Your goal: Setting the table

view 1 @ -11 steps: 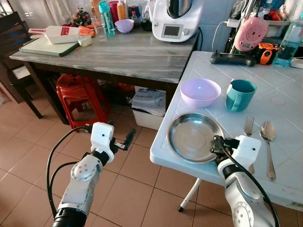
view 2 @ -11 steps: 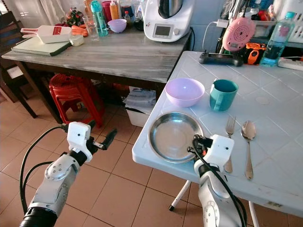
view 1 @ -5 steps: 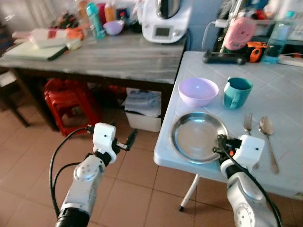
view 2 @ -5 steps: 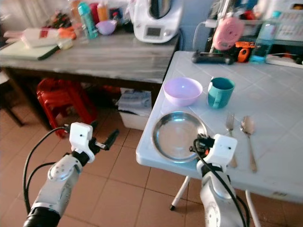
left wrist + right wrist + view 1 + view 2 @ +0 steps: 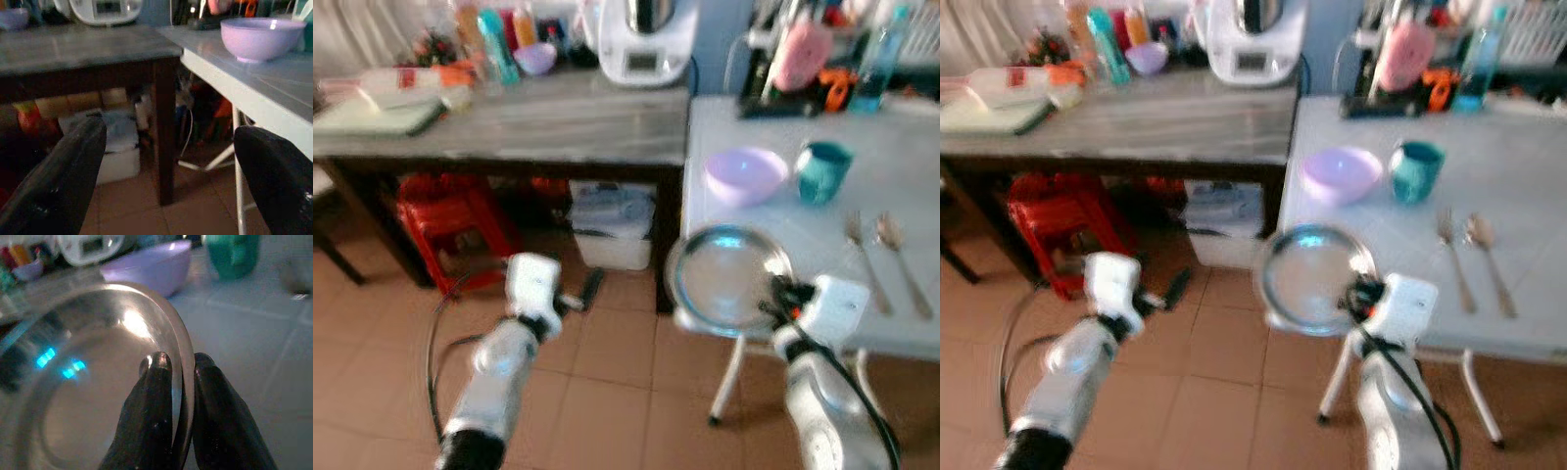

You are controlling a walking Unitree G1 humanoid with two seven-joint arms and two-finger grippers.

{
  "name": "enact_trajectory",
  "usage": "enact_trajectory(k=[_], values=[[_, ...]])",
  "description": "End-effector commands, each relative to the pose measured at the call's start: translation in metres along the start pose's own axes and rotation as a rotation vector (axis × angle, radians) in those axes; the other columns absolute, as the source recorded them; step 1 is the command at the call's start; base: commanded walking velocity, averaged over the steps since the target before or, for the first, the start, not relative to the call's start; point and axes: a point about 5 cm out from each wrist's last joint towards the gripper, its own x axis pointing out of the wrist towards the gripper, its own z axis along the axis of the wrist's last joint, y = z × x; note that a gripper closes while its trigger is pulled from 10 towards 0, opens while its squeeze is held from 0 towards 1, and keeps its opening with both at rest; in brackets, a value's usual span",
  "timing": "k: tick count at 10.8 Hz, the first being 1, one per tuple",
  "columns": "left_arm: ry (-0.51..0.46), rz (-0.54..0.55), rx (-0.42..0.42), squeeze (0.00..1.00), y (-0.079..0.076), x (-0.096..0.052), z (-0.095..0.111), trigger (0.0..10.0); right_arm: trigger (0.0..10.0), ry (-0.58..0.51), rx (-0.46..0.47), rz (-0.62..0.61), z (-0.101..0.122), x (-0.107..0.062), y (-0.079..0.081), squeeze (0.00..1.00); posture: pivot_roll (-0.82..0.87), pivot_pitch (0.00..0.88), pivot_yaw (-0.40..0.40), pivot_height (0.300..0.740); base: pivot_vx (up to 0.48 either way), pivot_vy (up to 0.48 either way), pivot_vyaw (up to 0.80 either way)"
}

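Right wrist view: right tool [image 5: 176, 363] pinches steel plate [image 5: 93, 396] rim; left tool [image 5: 166, 161] spread open.

Round steel plate [image 5: 93, 382], shiny, seemingly overhanging white table [image 5: 901, 186] corner.

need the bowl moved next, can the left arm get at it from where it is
Probably not. The left gripper hangs open over the floor beside the white table, a little higher than its top; the bowl sits beyond the plate.

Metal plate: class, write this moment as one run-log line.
right gripper: shut on metal plate rim | plate: at white table front edge | left gripper: open, over floor | bowl, cup: on table
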Motion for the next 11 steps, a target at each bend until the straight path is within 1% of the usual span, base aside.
enact_trajectory(k=[1,3,6,11], values=[[0.000,0.024,0.022,0.00,0.009,-0.002,0.002,10.0,10.0,0.034,-0.012,-0.024,-0.009,-0.002,0.000,0.00,0.00,0.000,0.088,0.740,0.000,0.454,0.00],[-0.001,0.021,0.020,0.00,0.006,0.000,0.001,10.0,10.0,-0.014,-0.025,-0.064,-0.001,0.002,-0.006,0.00,0.00,0.000,0.087,0.740,0.000,0.450,0.00],[-0.009,0.019,0.020,0.00,0.004,0.004,0.003,10.0,10.0,-0.052,-0.038,-0.112,0.004,0.004,-0.012,0.00,0.00,0.000,0.088,0.740,0.000,0.454,0.00],[-0.012,0.014,0.018,0.00,0.002,0.005,0.003,10.0,10.0,-0.061,-0.038,-0.123,0.003,0.003,-0.013,0.00,0.00,0.000,0.091,0.740,0.000,0.453,0.00]])
